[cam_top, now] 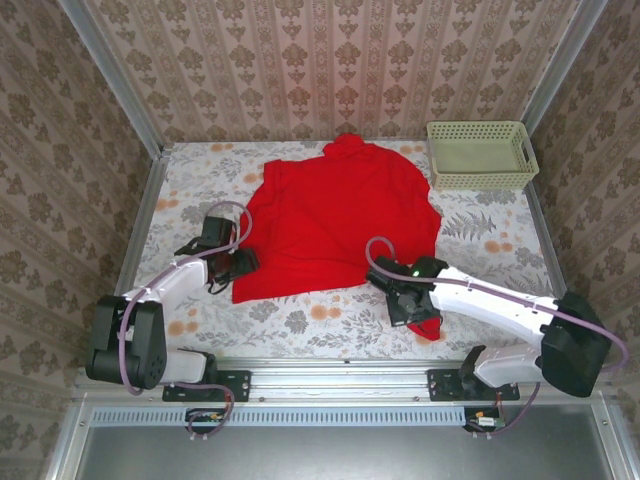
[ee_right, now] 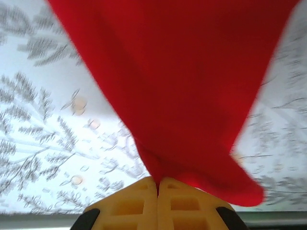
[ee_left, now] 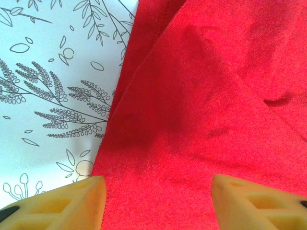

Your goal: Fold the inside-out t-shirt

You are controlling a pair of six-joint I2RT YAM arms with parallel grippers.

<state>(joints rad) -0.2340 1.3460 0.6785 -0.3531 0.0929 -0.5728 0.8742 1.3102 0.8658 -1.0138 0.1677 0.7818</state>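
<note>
The red t-shirt (cam_top: 340,215) lies spread across the middle of the floral desk (cam_top: 500,260), with a pale green basket (cam_top: 480,155) at its 2 o'clock. The left gripper (cam_top: 238,262) sits at the shirt's 8 o'clock corner, jaws apart. At 5 o'clock the right gripper (cam_top: 418,312) has its jaws clamped on bunched cloth.

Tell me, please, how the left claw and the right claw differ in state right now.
The left claw is open, straddling the t-shirt's left edge; the right claw is shut on a pinch of its red cloth. Cloth lies flat under the left claw, but gathers into a bunch at the right claw. Both are yellow-tipped and sit at the shirt's near corners.
</note>
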